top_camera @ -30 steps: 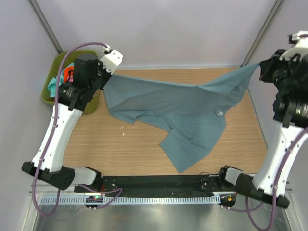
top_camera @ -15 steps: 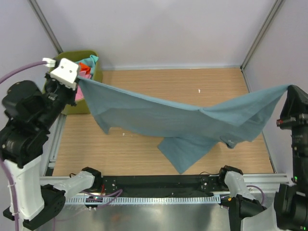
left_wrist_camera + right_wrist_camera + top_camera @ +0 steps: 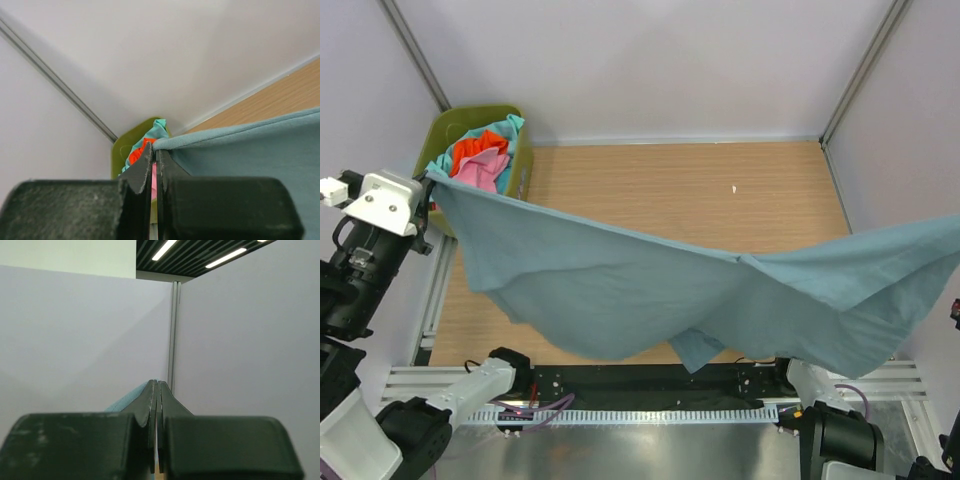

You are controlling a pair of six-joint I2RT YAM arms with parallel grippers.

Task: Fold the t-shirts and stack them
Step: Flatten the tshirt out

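From above, the slate-blue t-shirt [image 3: 650,300] hung stretched over the table [image 3: 720,190], one corner pinched in the left fingers [image 3: 424,183], the other end running off-frame. Beyond those fingers sat the olive-green bin [image 3: 438,130] of pink, orange-red and turquoise shirts [image 3: 480,172]. Left wrist: fingers clamped on the hem. Right wrist: right fingers [image 3: 152,390] pressed together on blue cloth, wall corner [image 3: 172,330] ahead.

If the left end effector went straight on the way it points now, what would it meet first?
Probably the wall near the corner, above the green bin: both sit past the tips of the left end effector in its wrist view, though depth is unclear. It is shut on the slate-blue t-shirt.
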